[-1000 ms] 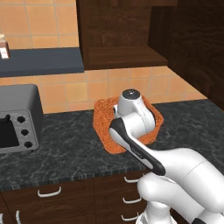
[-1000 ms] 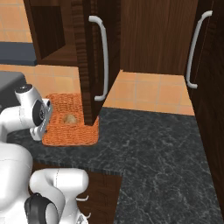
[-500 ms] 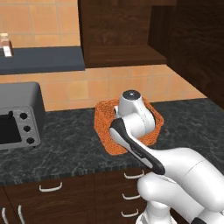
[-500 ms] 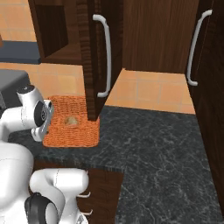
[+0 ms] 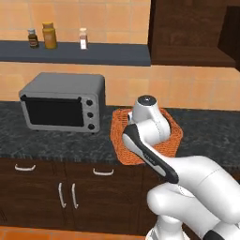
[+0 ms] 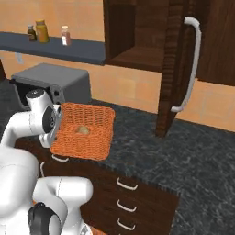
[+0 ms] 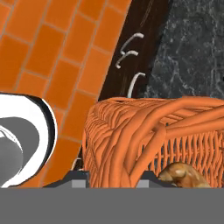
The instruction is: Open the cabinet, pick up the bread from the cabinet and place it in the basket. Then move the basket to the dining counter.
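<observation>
Lifted with the arm, basket [image 6: 86, 129] rim sits between jaws.

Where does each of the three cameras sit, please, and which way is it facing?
Left base view: behind the arm's left, facing the oven, shelf and basket; arm at lower right.
Right base view: behind its right, facing the basket, bread and open cabinet; arm at lower left.
Hand view: on the hand, along the tool astride the basket rim, bread inside.
All share the basket.
</observation>
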Robot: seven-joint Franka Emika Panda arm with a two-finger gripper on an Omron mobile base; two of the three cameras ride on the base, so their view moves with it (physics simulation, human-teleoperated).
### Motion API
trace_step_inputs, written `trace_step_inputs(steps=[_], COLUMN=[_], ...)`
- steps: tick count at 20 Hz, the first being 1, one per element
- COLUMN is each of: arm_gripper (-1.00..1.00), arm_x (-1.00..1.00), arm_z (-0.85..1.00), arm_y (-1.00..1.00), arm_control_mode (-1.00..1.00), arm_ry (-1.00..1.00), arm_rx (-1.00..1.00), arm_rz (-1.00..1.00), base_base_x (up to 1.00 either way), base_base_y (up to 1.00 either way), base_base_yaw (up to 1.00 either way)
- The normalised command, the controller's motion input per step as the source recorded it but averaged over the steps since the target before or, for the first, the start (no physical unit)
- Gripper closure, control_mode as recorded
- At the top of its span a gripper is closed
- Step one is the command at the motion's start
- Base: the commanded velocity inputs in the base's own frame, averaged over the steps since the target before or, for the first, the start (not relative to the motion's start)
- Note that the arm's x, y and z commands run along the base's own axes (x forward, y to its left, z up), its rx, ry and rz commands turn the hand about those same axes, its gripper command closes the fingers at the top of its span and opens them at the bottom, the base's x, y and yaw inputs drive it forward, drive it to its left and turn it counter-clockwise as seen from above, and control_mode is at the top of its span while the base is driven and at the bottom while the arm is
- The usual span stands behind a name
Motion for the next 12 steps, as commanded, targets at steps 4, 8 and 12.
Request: trace_step_inputs(steps=[4,8,12], arm_gripper=[1.0,1.0,1.0], arm_x=[0.0,0.0,0.0], arm_z=[0.0,0.0,0.0], arm_y=[0.0,0.0,0.0], arm_control_mode=[1.0,1.0,1.0], arm_ry=[0.0,0.0,0.0], arm_rx=[0.0,0.0,0.0], arm_rz=[0.0,0.0,0.0], base_base_x=[-0.83,-0.52,0.05], base_base_y=[0.34,0.34,0.32], base_base_yaw=[0.64,0.67,0.73])
